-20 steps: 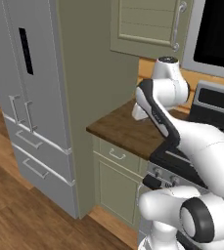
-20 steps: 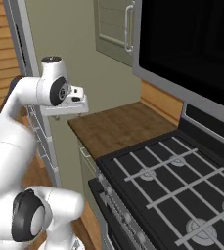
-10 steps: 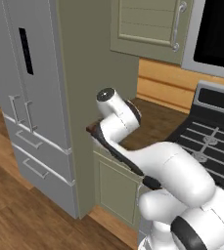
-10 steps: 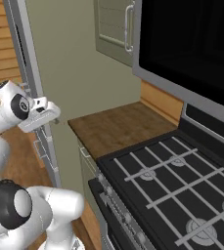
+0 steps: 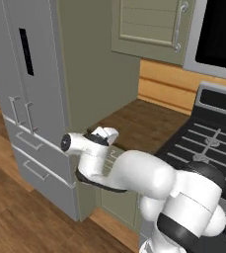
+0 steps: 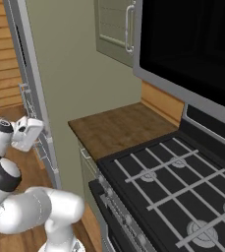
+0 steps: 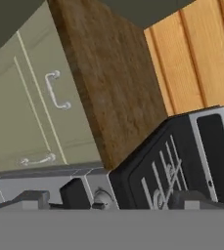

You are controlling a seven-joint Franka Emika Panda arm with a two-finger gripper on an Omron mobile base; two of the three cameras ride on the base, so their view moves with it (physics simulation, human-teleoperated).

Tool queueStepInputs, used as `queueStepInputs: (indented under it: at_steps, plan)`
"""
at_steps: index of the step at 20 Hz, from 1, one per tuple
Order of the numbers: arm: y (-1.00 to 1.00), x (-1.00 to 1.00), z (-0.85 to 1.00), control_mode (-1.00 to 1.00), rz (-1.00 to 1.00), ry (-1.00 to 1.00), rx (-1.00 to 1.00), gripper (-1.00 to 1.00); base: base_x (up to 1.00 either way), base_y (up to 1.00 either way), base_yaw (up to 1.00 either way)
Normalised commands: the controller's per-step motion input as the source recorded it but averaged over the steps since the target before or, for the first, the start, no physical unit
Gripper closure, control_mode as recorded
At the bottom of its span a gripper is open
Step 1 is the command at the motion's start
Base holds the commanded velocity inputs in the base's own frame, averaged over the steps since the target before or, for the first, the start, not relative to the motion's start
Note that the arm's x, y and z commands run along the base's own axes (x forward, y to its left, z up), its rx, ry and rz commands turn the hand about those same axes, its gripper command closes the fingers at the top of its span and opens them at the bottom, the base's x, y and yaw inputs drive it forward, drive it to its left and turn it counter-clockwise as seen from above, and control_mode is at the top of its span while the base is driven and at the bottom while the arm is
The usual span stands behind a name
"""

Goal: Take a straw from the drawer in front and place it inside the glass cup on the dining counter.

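Dark-brown wood-grain bench (image 5: 144, 123) is seen beyond the end effector (image 6: 29, 134), beside the black gas stove (image 6: 178, 182). Its fingers are spread fully apart and nothing is held. Below the bench edge, just ahead of the end effector, the closed sage-green drawer (image 7: 40, 88) with its silver handle (image 7: 55, 90) is located. A grey refrigerator (image 5: 30, 99) stands alongside.
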Motion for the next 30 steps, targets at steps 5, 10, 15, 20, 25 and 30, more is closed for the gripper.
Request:
queueStepInputs:
  at_steps: [5,10,15,20,25,30]
  plan:
    - [0.16,0.43,-0.52,-1.00,-0.15,0.00,-0.28,-1.00,0.00,0.00,0.00]
    - [0.00,0.42,-0.66,-1.00,-0.10,0.00,-0.14,-1.00,0.00,0.00,0.00]
    - [0.00,0.23,-0.72,-1.00,-0.07,0.00,-0.17,-1.00,0.00,0.00,0.00]
    - [-0.20,0.23,-0.48,-1.00,-0.06,-0.03,-0.17,-1.00,0.00,0.00,0.00]
    - [-0.13,0.22,-0.43,-1.00,-0.07,-0.08,-0.18,-1.00,0.00,0.00,0.00]
    - [-0.01,0.45,-0.28,-1.00,-0.06,-0.07,-0.14,-1.00,0.00,0.00,0.00]
